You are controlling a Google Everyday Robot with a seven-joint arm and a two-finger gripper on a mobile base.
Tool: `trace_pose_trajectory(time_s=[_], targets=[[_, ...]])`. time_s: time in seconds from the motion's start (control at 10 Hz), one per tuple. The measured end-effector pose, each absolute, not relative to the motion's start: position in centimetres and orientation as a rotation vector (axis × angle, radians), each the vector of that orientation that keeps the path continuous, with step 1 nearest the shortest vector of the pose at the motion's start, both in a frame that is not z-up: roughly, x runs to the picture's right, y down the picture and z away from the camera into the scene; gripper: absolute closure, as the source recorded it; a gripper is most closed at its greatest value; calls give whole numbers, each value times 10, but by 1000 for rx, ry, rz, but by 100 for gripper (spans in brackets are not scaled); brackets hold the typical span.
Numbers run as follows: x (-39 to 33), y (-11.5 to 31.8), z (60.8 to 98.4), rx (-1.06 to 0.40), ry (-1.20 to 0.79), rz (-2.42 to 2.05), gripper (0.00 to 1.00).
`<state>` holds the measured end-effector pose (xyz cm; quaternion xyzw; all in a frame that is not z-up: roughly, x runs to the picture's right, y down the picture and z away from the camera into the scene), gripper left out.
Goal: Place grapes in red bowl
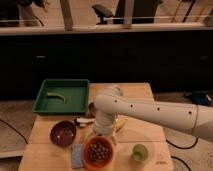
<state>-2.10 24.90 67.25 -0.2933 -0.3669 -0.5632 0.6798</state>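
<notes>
- Gripper [101,136] sits low center, right above the red bowl [85,150]; no mention beyond that.
- Grapes [98,151] are in that bowl, bottom center.
- Purple bowl [63,133] is just left.

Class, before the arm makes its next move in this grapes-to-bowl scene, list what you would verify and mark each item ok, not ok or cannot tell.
1. Grapes inside the red bowl: ok.
2. Red bowl fully on the table, upright: ok.
3. Gripper directly above the bowl's far rim: ok.
4. Gripper has released the grapes: cannot tell.
5. Purple bowl sits left, apart from the red bowl: ok.
6. Green cup apart on the right: ok.
</notes>
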Motion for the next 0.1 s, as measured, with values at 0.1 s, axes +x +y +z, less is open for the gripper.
trace_pose_trajectory(time_s=[0.1], targets=[[-21,249,673,-658,-824,-1265,20]])
